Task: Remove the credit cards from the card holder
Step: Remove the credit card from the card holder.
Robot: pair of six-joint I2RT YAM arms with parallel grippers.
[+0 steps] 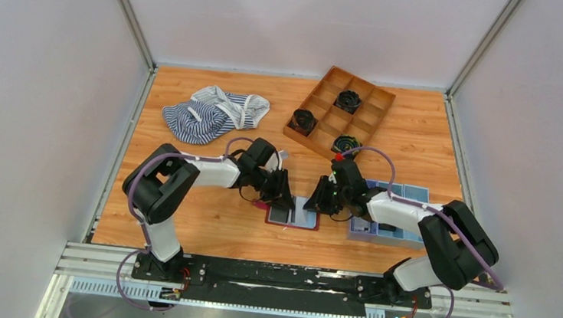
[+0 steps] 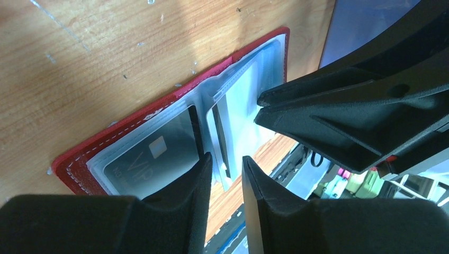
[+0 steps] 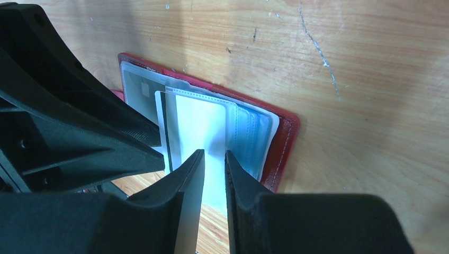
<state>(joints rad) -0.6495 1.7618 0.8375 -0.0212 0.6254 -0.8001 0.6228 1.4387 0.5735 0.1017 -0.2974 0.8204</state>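
Card holder (image 1: 294, 216) open on table (image 1: 203, 229)

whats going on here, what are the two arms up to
Both arms are over a dark-red folding card holder lying open on the wooden table. The left gripper and right gripper each have fingers straddling its clear plastic pages near the spine. A dark grey card sits in its sleeve; none looks pulled out yet.
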